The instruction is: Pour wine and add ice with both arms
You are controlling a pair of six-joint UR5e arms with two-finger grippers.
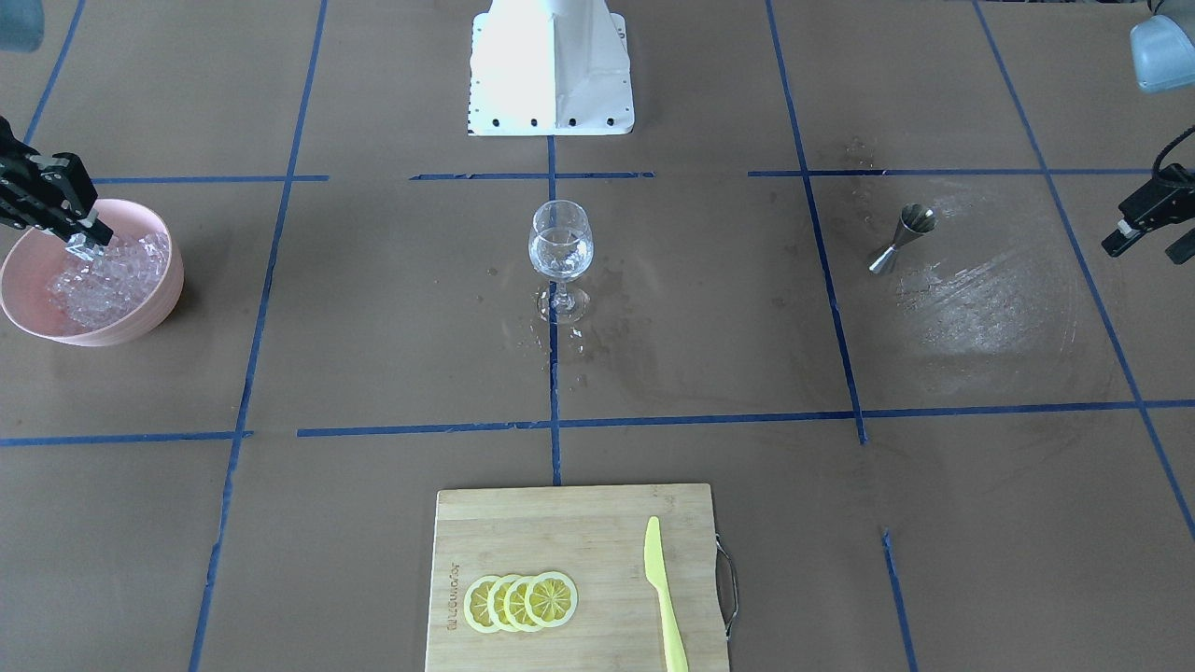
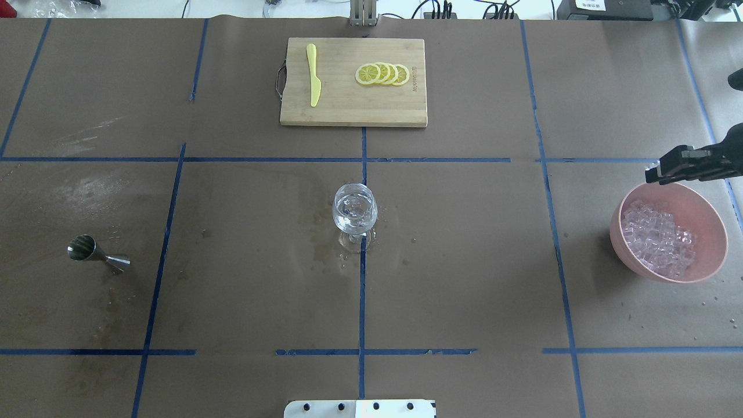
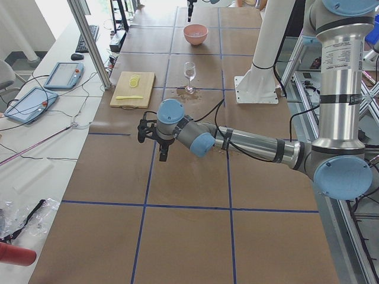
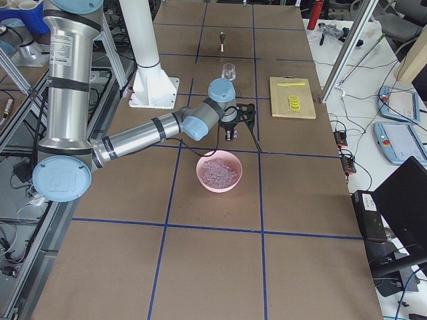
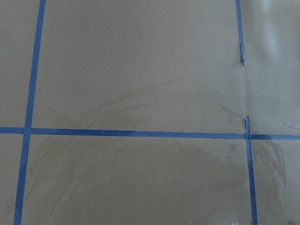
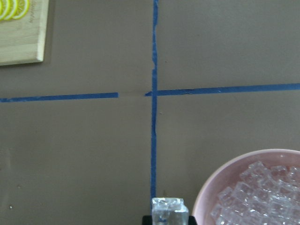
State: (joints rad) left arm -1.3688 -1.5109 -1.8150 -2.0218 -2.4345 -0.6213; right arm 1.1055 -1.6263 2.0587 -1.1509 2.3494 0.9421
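Scanning left to right: left gripper hovers near the left end of the table, fingers spread, nothing in them. Metal measuring cup sits to its right. Wine glass upright at centre. Cutting board on the far side, centre. Far right: pink bowl with the ice heaped inside. Right gripper is raised over the bowl, fingers clamped on one ice chunk.

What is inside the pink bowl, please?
A heap of clear ice lies in the pink bowl. The bowl's bottom cannot be seen, because the ice covers it. Near the rim, the right gripper holds one chunk.
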